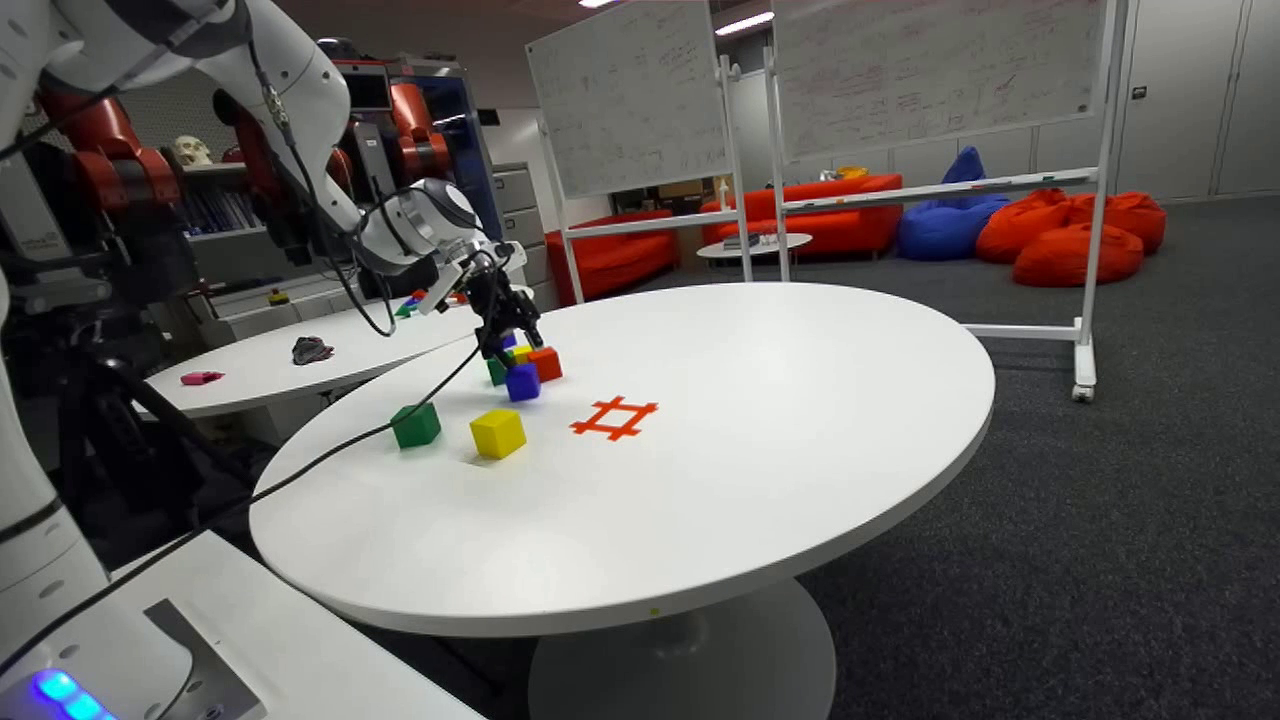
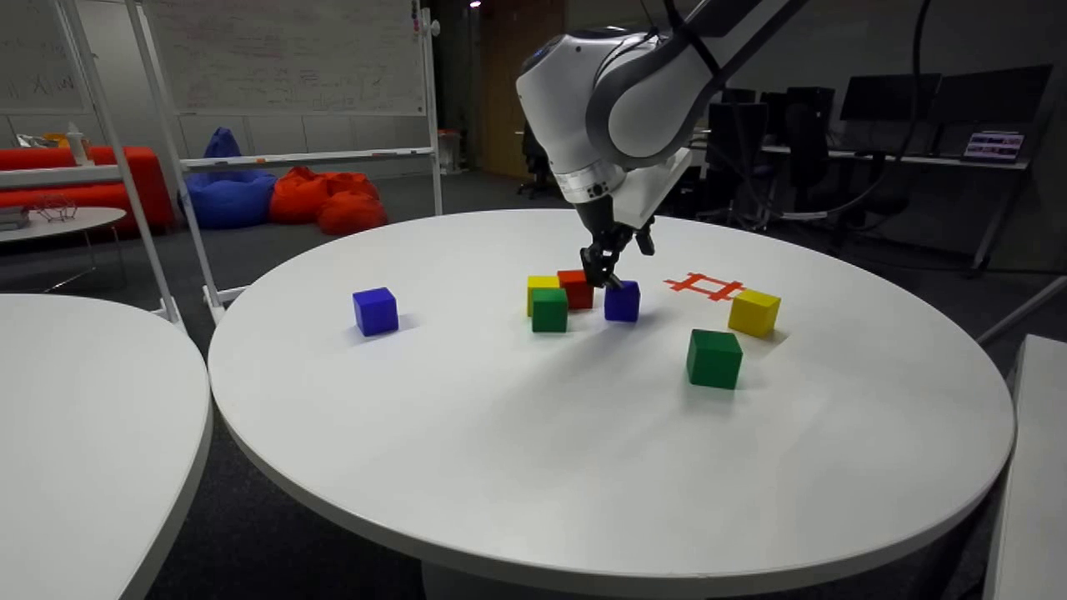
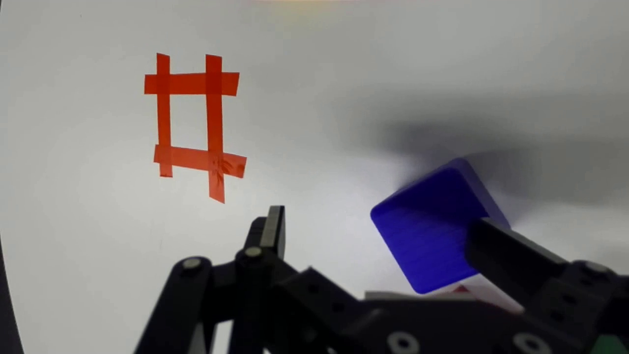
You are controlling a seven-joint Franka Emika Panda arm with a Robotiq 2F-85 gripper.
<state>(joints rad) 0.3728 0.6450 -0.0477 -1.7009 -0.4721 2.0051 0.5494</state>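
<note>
With jaws spread wide, the claw (image 3: pixel 381 216) holds nothing; the nearest blue cube (image 3: pixel 427 231) sits askew on the bench (image 2: pixel 500 467), overlapped by one jaw in the wrist view, so best centre and square up before lowering

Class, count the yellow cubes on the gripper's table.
2: in an exterior view, one yellow cube near the red tape, another yellow cube partly hidden behind a green cube.
</note>
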